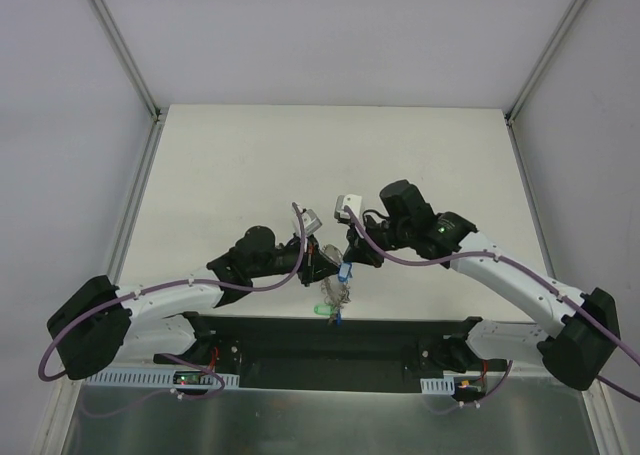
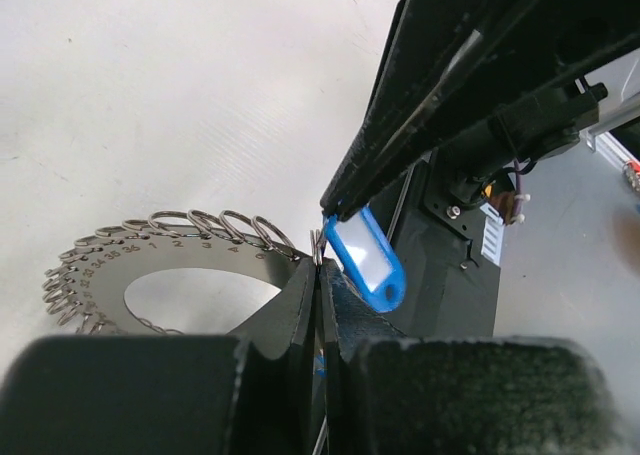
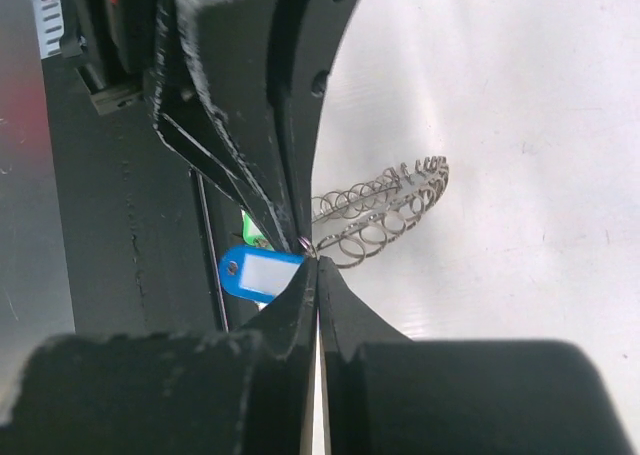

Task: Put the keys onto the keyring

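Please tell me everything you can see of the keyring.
The keyring is a flat, silvery metal disc with an open centre. Small numbers run around its face, and many small wire loops line its outer edge. The left hand is shut on that edge, at one loop. The right hand, shut on a blue tag, meets it at the same spot. It is held up clear of the table.

White table (image 1: 250,155), keyring (image 1: 336,293) held up above it
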Controlling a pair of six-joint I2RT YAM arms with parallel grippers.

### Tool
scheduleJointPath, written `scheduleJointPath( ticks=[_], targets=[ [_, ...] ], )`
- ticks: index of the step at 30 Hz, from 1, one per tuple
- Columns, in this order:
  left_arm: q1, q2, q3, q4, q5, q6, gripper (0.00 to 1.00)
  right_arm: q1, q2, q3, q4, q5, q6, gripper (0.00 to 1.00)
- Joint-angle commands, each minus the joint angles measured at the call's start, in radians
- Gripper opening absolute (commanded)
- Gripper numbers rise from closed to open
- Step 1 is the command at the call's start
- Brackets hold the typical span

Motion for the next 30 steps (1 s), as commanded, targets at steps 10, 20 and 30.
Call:
scheduleJointPath(
  ticks=[10,20,30],
  targets=[
    [-0.013,-0.069,0.015,-0.014,-0.033,0.155,0.0,-0.049,-0.166,-0.131,0.076,0.153,0.207,0.01],
    [-0.014,-0.061,0.048,-0.062,-0.007,0.259,0.0,-0.046,-0.202,-0.139,0.24,0.108,0.341,0.36],
    [-0.014,-0.07,0.049,-0.065,-0.009,0.294,0.0,-0.045,-0.093,-0.134,0.28,0.072,0.353,0.39]
  ],
)
